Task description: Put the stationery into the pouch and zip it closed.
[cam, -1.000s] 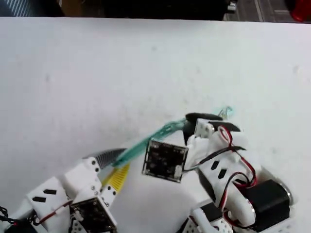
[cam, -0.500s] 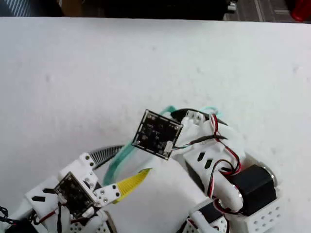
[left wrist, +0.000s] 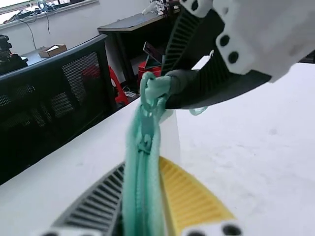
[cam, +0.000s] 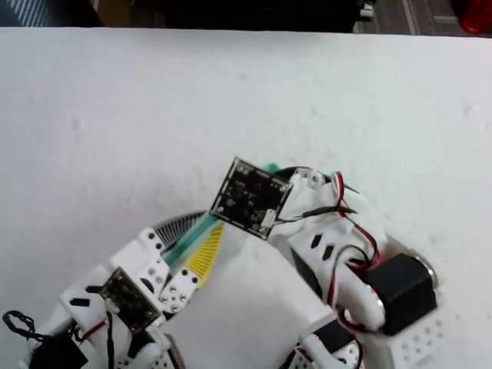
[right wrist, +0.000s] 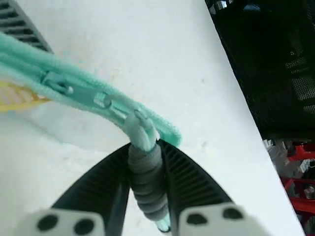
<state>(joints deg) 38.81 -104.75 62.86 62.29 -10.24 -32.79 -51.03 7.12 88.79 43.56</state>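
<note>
A teal zip pouch hangs edge-on between the two grippers, above the white table. My left gripper, with one grey finger and one yellow finger, is shut on one end of the pouch. My right gripper has black fingers shut on the grey ribbed zipper pull at the pouch's other end. In the high view the left gripper is at the lower left and the right gripper sits under its own camera board.
Both arm bases crowd the near edge of the table. The far and left parts of the table are bare white. Beyond the far edge lie dark furniture and a black mesh panel.
The right gripper has shifted left and farther from the near edge with the pull. The pouch bowed into a slack loop half a second ago and hangs straight now; the left gripper swung back toward it.
</note>
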